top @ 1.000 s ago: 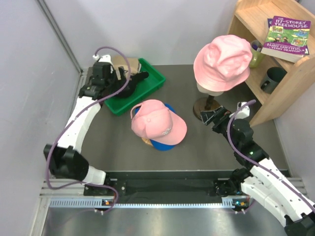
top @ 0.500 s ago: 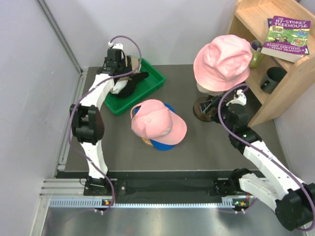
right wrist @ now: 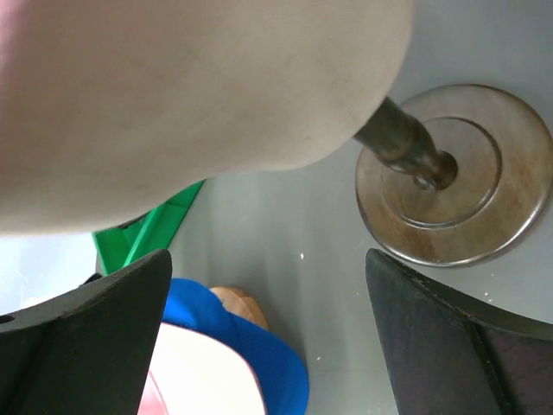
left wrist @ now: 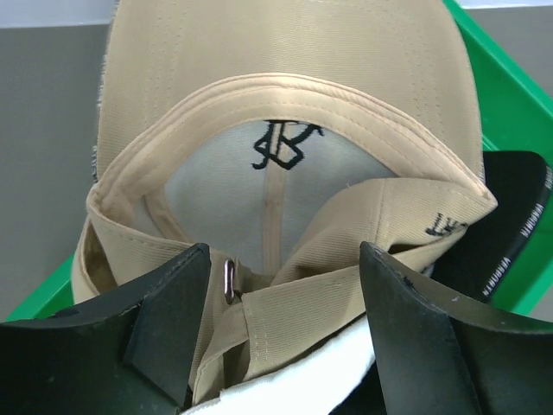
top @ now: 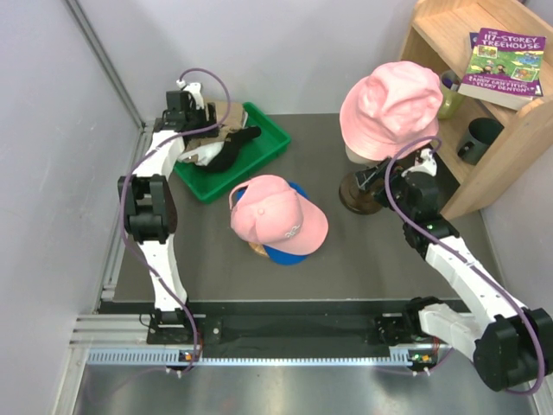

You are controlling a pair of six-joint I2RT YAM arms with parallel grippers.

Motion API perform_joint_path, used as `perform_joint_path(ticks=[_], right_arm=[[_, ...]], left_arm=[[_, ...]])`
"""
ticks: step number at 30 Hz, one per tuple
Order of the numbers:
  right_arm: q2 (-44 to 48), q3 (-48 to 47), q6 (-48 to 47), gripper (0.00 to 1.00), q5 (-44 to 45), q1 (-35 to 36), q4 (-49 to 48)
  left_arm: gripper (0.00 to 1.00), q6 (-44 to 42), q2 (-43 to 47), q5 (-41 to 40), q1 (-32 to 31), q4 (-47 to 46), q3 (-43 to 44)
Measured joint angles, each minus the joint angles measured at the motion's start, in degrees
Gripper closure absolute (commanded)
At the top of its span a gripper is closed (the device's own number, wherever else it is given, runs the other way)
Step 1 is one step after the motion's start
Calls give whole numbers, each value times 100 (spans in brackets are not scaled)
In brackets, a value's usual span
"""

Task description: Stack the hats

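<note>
Tan cap (left wrist: 285,104) in tray (left wrist: 510,86): likely soft, light; pinch back strap (left wrist: 346,285). Left hand (left wrist: 285,259) wide astride it; right hand (right wrist: 268,259) wide, empty.

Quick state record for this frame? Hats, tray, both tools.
stack: pink cap on blue cap
tray: green tray holds tan cap, black cap, white cap
left tool: open, straddling tan cap's back strap
right tool: open, empty, near stand base
mannequin head: wears pink bucket hat

"117-STOREY TREEHOUSE" on the purple book (top: 501,65) (smaller lines unreadable)
</note>
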State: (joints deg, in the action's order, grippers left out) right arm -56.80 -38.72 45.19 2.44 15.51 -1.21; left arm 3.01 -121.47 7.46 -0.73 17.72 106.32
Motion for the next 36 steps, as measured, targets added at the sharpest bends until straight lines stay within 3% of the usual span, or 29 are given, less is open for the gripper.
perform_joint_path(ticks=[11, 13, 14, 17, 18, 22, 28, 36], right_arm=[[-354, -74, 2, 7, -219, -81, -70], [-367, -74, 2, 7, -271, -90, -87], [-374, -74, 0, 7, -313, -101, -90], [-387, -74, -2, 7, -389, -138, -92], [-389, -74, -2, 7, -411, -144, -92], [-404, -74, -17, 7, -516, -216, -92], [-372, -74, -92, 7, -579, -310, -76], [-195, -72, -131, 7, -708, -345, -70]], left_arm=[[27, -149, 2, 957, 17, -28, -264], [36, -162, 11, 1014, 13, -22, -306], [50, -160, 11, 1023, 13, -15, -323], [75, -293, 11, 1025, 15, 70, -337], [88, -304, 11, 1019, 13, 81, -337], [100, -428, 24, 942, 4, 140, -337], [100, -448, 350, 697, -2, 367, -339], [100, -470, 1425, 468, -7, 374, -348]])
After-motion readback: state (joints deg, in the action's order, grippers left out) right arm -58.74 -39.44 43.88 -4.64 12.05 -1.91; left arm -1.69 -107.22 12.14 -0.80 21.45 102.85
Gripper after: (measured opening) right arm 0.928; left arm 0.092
